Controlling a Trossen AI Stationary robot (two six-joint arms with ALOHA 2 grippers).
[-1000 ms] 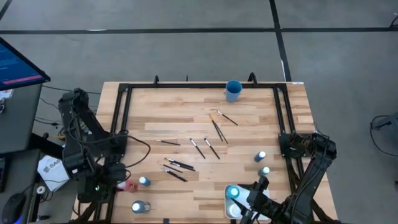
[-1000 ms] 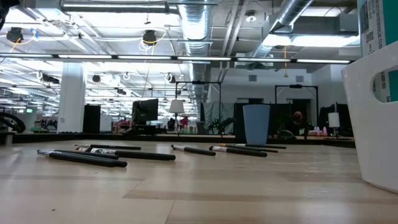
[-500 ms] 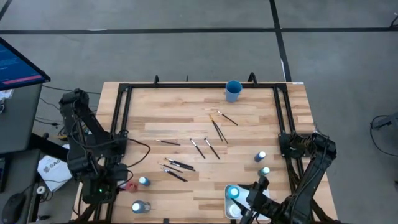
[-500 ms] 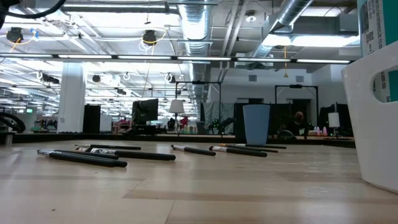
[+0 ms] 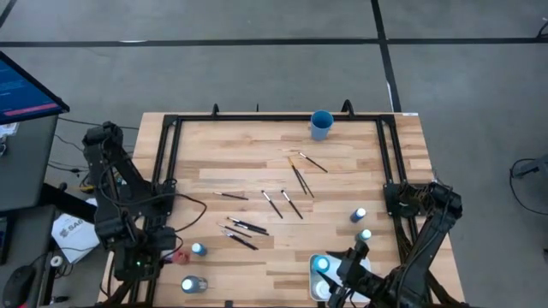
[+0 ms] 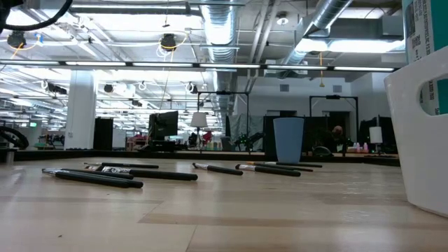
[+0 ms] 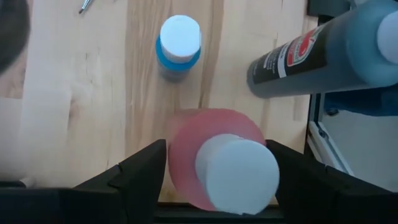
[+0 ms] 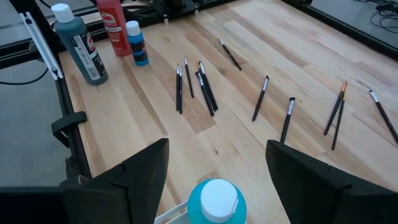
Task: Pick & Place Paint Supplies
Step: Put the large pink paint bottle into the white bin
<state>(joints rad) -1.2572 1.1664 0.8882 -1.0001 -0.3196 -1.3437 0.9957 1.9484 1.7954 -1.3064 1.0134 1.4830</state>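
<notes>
A red paint bottle (image 7: 186, 149) with a white cap stands upright on the table near its left front corner (image 5: 179, 255). My left gripper (image 7: 217, 168) hangs over it, pointing steeply down, open, one finger close on either side. A small blue bottle (image 7: 179, 46) and a tall dark teal bottle (image 7: 317, 56) stand next to it. Several thin dark paintbrushes (image 5: 282, 204) lie across the table's middle. My right gripper (image 8: 217, 165) waits open above a blue bottle (image 8: 217, 199) that stands in the white tray (image 5: 315, 287). My left gripper's fingers (image 7: 149, 171) come from above and stand close against the two sides of the red bottle's body (image 7: 177, 155). I cannot tell whether they touch it. The bottle stands upright on the table.
Two more small bottles (image 5: 360, 214) (image 5: 366, 234) stand on the table to the right. A blue cup (image 5: 321, 125) stands at the far edge. A black frame (image 5: 167, 162) runs along the table's left, far and right sides. The tray's white wall (image 6: 420, 140) fills the low view's right.
My left gripper has sunk toward the red bottle, staying open. The bottles and brushes have kept their places.
</notes>
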